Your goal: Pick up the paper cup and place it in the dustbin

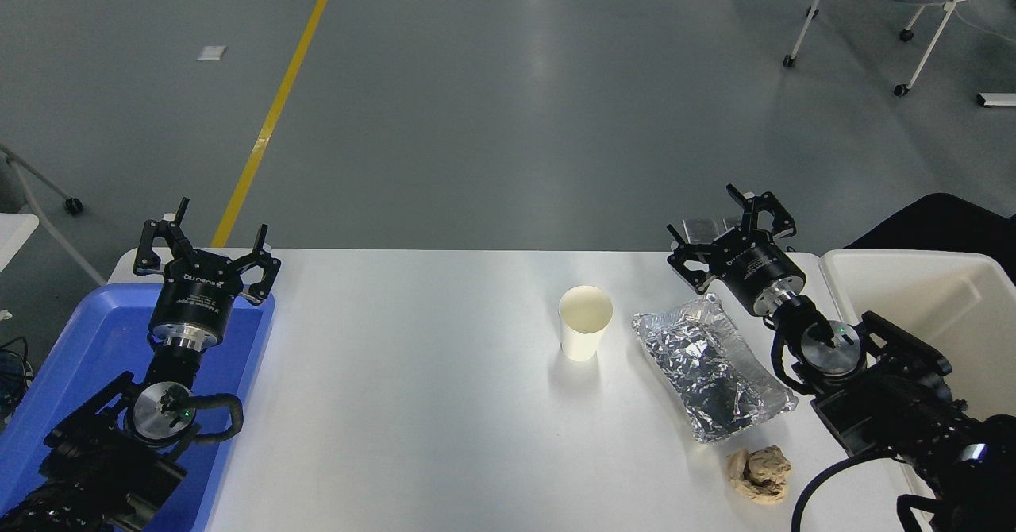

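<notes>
A small white paper cup stands upright on the white table, right of centre. The cream-white dustbin stands at the table's right edge, partly hidden behind my right arm. My right gripper is open and empty, near the table's far edge, to the right of and beyond the cup and just left of the bin. My left gripper is open and empty, parked over the blue tray at the left.
A crumpled silver foil tray lies right of the cup, under my right arm's reach. A tan crumpled paper wad lies near the front. A blue plastic tray sits at the left edge. A wheeled chair stands on the floor far right.
</notes>
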`<action>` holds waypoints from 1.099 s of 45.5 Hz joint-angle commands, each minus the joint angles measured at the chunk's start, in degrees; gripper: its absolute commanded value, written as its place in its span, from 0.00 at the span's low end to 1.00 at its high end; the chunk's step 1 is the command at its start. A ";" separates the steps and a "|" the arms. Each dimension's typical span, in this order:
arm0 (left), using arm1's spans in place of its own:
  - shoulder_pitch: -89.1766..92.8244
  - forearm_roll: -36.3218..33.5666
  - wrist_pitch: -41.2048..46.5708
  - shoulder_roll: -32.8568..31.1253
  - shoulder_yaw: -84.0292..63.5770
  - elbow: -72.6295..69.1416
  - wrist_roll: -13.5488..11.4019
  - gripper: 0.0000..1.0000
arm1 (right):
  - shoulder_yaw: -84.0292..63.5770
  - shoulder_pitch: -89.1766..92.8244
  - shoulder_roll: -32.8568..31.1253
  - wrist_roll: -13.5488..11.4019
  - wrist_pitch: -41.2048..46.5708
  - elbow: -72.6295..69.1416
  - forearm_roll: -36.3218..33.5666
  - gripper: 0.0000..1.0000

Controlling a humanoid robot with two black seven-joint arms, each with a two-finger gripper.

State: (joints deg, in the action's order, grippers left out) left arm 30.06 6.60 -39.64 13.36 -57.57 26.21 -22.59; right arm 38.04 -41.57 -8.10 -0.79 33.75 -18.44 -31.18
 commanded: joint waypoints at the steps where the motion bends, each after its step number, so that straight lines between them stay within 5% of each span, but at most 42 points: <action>1: 0.00 0.07 0.09 0.00 -0.09 -0.02 0.44 1.00 | 0.19 0.08 0.19 0.00 0.09 -0.02 -0.02 1.00; 15: 0.09 -0.01 0.18 0.00 0.00 -0.02 0.26 1.00 | -2.96 -3.07 -0.07 -0.53 0.09 -0.28 2.17 1.00; 32: 0.00 -0.01 0.18 0.00 0.00 -0.02 0.17 1.00 | -43.91 -29.35 -4.38 -0.61 0.09 -1.42 24.23 1.00; 50: 0.00 -0.01 0.18 0.00 0.00 -0.02 0.17 1.00 | -74.76 -55.71 -12.73 -0.70 0.00 -40.43 35.92 1.00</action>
State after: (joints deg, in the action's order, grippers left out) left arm 30.06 6.61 -39.46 13.36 -57.57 26.19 -22.41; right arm -17.83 -80.33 -16.76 -1.47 33.68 -37.81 -2.22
